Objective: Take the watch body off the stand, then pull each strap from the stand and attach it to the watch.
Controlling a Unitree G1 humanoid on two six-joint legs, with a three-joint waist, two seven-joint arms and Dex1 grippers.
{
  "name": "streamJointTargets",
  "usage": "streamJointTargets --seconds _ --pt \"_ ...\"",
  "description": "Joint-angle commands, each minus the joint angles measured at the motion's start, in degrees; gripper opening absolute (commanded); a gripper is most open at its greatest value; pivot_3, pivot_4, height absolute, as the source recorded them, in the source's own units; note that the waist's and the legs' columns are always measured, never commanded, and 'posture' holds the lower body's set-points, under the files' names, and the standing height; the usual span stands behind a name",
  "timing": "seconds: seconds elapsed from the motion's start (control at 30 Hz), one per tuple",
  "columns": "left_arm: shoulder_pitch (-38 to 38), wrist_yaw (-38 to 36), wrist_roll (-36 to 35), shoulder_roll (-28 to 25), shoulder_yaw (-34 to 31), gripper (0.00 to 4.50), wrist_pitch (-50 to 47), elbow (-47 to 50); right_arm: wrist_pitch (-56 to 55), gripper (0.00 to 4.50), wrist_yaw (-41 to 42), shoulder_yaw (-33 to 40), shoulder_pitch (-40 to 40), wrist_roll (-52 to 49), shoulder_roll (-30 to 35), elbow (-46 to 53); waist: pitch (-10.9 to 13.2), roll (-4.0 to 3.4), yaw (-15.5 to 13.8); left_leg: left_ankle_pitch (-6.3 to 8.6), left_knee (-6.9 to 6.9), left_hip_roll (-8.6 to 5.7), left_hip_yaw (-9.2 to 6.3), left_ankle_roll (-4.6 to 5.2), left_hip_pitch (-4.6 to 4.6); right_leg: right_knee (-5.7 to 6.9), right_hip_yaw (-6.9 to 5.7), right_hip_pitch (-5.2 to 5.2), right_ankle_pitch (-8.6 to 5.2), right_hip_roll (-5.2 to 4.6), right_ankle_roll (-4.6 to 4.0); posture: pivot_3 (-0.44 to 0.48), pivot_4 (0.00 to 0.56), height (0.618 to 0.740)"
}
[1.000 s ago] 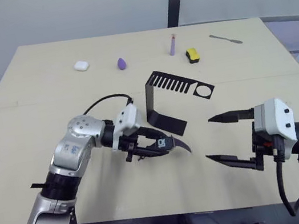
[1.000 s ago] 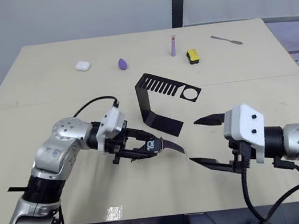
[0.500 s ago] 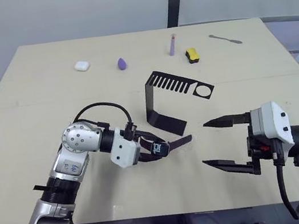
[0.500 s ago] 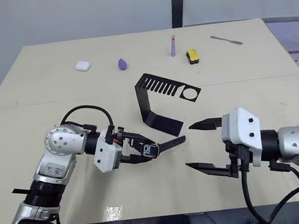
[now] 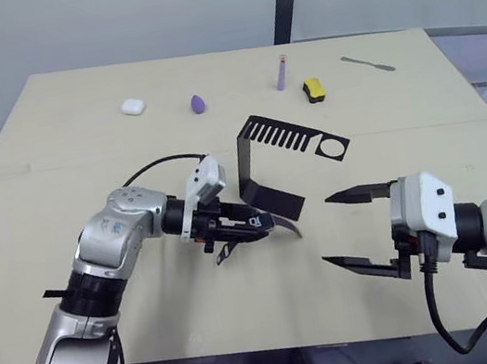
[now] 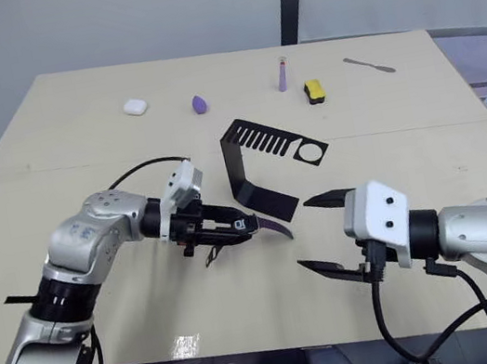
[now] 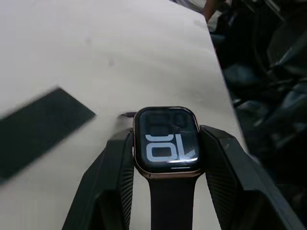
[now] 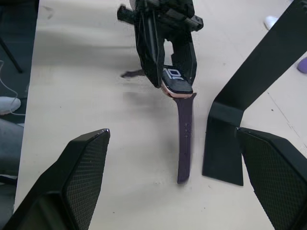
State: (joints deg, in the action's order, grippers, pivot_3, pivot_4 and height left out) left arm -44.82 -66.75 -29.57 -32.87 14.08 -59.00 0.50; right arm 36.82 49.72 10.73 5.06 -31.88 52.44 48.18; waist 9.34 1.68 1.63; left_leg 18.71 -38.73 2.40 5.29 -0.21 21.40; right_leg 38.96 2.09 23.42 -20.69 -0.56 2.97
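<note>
Watch body: small rounded-square smartwatch case (image 7: 166,142) with a dark screen, white digits and a bronze rim, off the stand and held above the bench, just in front of the stand's foot.
Left gripper: black two-fingered left gripper (image 5: 249,225) clamped on the two sides of the watch case, its fingers (image 7: 111,165) pressing the rim on either side.
Strap: one thin dark purple band (image 8: 184,136) hangs from one end of the case, trailing toward the bench beside the stand's foot; its punched holes show in the right wrist view.
Other strap: hangs below the left gripper.
Stand: black bent sheet-metal bracket (image 5: 245,167) standing near the middle of the bench, flat foot toward the robot, upright wall, top plate with comb slots and a round hole reaching to the right.
Right gripper: black two-fingered right gripper (image 5: 352,227) with its fingers spread wide apart, holding nothing, hovering over the bench to the right of the watch and apart from it.
Bench: pale wooden bench (image 5: 81,173).
Far edge items: white rounded case (image 5: 132,107), purple teardrop-shaped piece (image 5: 199,104), slim lilac tube (image 5: 280,73), yellow-and-black block (image 5: 313,89), grey metal tool (image 5: 368,64), all in a loose row well behind the stand.
</note>
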Motion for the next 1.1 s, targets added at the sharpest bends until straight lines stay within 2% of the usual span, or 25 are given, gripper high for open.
streamJointTargets --seconds 0.03,0.2,0.4,0.6,0.83,0.93,1.03,1.1 --pt "-2.8 3.7 -6.9 2.3 -3.8 1.59 -17.8 -0.3 3.6 4.44 -3.9 -1.8 2.7 0.0 0.9 2.5 0.0 0.0 0.0 0.0 -0.02 0.0 -0.01 0.0 -0.01 -0.01 0.0 0.0 0.0 0.0 0.0 0.0 0.15 0.74" --pt "-6.0 9.8 -10.8 9.5 -12.2 1.59 -31.9 -7.5 11.7 4.44 -10.3 -7.5 7.3 0.1 -0.4 3.3 0.0 0.0 -0.1 -0.01 -0.13 0.0 -0.03 -0.02 0.02 -0.04 -0.01 0.05 0.0 -0.02 0.0 0.0 0.15 0.74" --pt "-8.5 16.7 -12.5 14.2 -19.0 1.59 -33.5 -17.5 20.6 4.44 -16.8 -11.7 12.9 -0.3 -3.5 2.3 0.0 0.0 0.0 -0.01 -0.18 0.0 -0.02 -0.04 0.07 -0.02 -0.01 0.15 0.0 -0.03 0.0 0.0 0.15 0.74" --pt "-7.5 16.7 -13.7 14.6 -19.1 1.59 -32.2 -17.5 25.2 4.44 -20.0 -15.7 17.6 1.6 -5.7 -0.2 0.0 0.0 -0.1 0.0 -0.2 0.0 -0.01 -0.07 0.09 0.01 -0.02 0.18 0.0 -0.07 0.0 0.0 0.15 0.74" --pt "-5.8 13.8 -15.3 13.6 -18.1 1.59 -29.2 -17.1 25.6 4.44 -22.7 -20.1 20.8 5.1 -8.2 -3.1 0.0 -0.01 0.0 0.0 -0.19 0.0 0.01 -0.1 0.09 0.0 -0.01 0.21 0.0 -0.06 0.0 0.0 0.15 0.74" --pt "-4.9 12.3 -15.2 12.6 -16.3 1.59 -27.0 -15.9 24.5 3.6 -22.9 -22.1 21.6 7.1 -8.4 -3.4 0.0 -0.01 0.0 0.0 -0.18 0.0 0.01 -0.1 0.09 0.0 -0.01 0.22 0.0 -0.06 -0.01 0.0 0.15 0.74" --pt "-4.2 10.9 -15.3 11.9 -15.1 1.59 -25.6 -15.1 23.4 2.19 -22.9 -23.5 22.2 9.0 -8.5 -3.4 0.0 -0.01 0.0 0.0 -0.18 0.0 0.01 -0.1 0.09 0.0 -0.01 0.22 0.0 -0.06 -0.01 0.0 0.15 0.74" --pt "-3.6 10.4 -15.1 11.5 -14.3 1.59 -24.5 -14.6 22.8 2.19 -22.9 -23.9 22.6 10.0 -8.8 -3.5 0.0 -0.01 0.0 0.0 -0.18 0.0 0.01 -0.1 0.09 0.0 -0.01 0.22 0.0 -0.06 -0.01 0.0 0.15 0.74"
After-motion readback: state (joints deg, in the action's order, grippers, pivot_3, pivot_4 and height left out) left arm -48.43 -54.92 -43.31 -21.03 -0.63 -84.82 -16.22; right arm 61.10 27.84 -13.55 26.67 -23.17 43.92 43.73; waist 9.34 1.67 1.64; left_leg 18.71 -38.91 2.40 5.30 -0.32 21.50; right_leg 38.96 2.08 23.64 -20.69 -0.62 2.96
